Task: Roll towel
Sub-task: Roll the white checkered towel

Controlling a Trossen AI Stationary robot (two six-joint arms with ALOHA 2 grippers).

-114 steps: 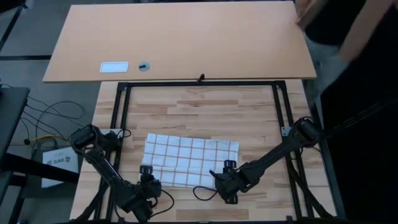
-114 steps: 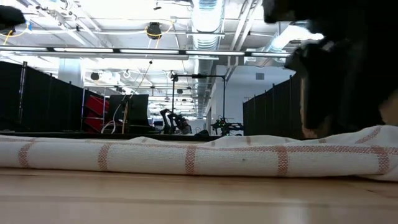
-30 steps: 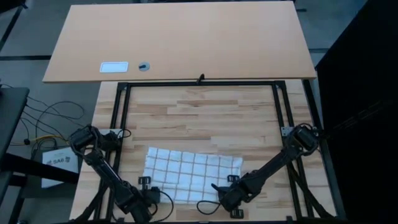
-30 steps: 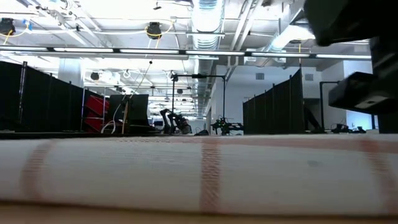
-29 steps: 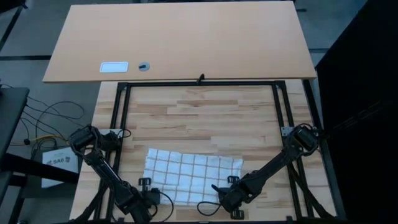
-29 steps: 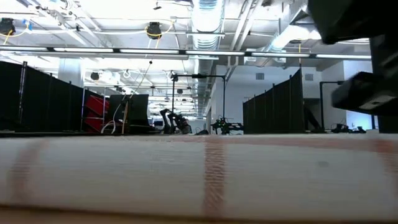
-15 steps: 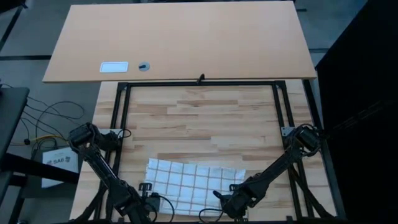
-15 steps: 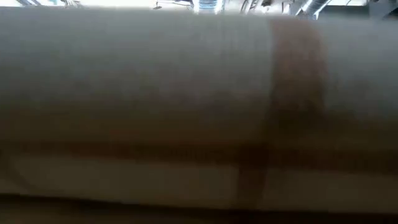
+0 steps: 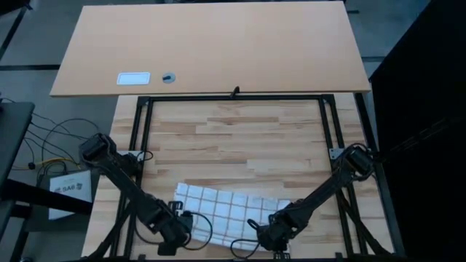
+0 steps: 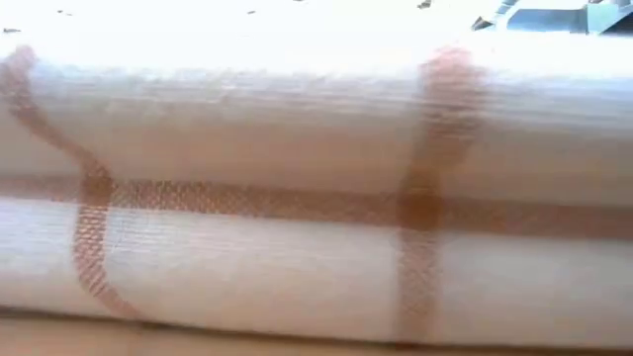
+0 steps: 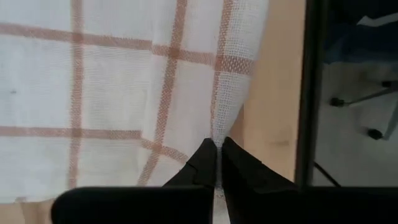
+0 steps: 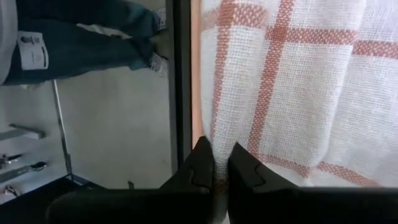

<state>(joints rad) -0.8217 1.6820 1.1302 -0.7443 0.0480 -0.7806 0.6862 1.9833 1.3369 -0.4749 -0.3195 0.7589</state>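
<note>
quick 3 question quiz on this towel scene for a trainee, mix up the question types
1. True or false: both pincers are shut on the towel.
2. Multiple choice: where on the wooden table does the towel lie? A) along the far edge B) in the middle C) along the near edge, between the two arms
3. Fill in: in the wrist views, the left pincer and the right pincer each pinch the towel at a ____.

Key
1. True: each wrist view shows cloth nipped between closed fingers.
2. C
3. corner or edge of the cloth
</note>
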